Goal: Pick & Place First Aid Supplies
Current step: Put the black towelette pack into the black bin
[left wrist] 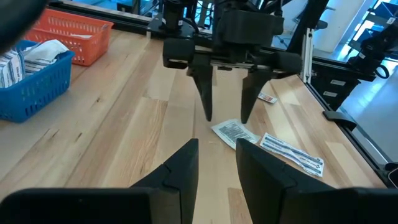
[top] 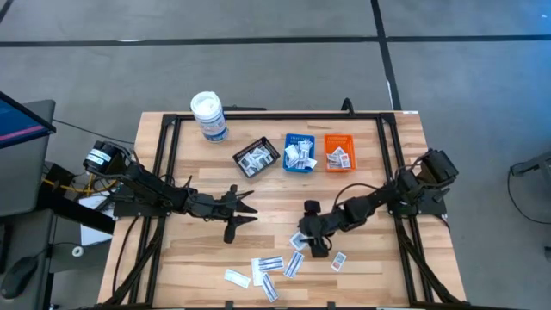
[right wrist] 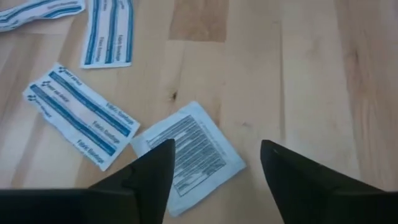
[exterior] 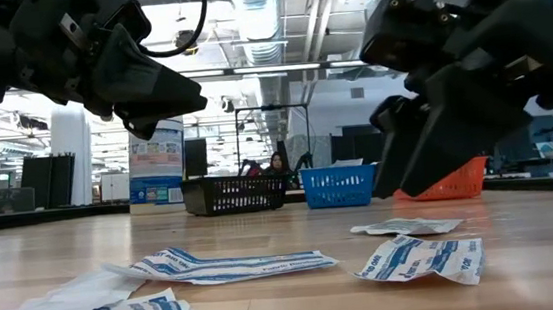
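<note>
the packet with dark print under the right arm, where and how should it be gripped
The dark-print packet lies flat on the table, so come straight down and pinch across its two opposite edges. The right end effector hangs open above it, partly astride; the blue-striped packet touches one corner.

**Both arms low, fingers spread**

Right arm reaches in from the table's right edge, elbow bent, wrist angled down twd the front-centre of the tabletop. Right gripper [top: 303, 241] sits low, close to the surface, fingers [right wrist: 147, 177] parted w/ a clear gap between them (nothing held, far as I can see). From the left wrist view it hangs fingers-down, tips just above the wood.

Left arm stretches in from the left side, lying nearly flat across the table, wrist pointing twd the right arm. Left gripper [top: 244, 213] is at mid-table, fingers [left wrist: 181, 175] apart too, empty. The two grippers face each other, near but not touching.
</note>
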### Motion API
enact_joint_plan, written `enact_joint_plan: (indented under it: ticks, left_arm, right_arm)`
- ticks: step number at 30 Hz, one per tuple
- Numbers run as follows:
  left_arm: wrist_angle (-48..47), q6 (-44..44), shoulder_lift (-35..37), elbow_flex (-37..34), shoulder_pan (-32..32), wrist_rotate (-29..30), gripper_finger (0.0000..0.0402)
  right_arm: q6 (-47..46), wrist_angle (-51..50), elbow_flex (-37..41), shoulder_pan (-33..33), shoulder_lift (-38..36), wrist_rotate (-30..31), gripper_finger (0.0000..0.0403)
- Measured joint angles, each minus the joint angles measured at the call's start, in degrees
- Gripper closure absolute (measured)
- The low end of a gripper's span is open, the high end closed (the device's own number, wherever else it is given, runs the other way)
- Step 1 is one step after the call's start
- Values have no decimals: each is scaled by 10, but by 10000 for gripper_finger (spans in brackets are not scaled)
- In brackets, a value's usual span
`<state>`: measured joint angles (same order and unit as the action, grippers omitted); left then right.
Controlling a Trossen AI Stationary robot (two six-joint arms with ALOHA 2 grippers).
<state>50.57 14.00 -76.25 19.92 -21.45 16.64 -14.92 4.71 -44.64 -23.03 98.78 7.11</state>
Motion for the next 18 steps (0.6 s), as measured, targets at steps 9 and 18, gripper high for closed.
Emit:
enact_joint_plan:
  ticks: [9,18]
  left_arm:
    - [-2,0,0,0,0,0,294]
    - [-3,0,0,0,0,0,294]
  right_arm:
    - [-9,14,-3,-6,49,11,175]
    - [-5,-1,-5,-5,78,38,216]
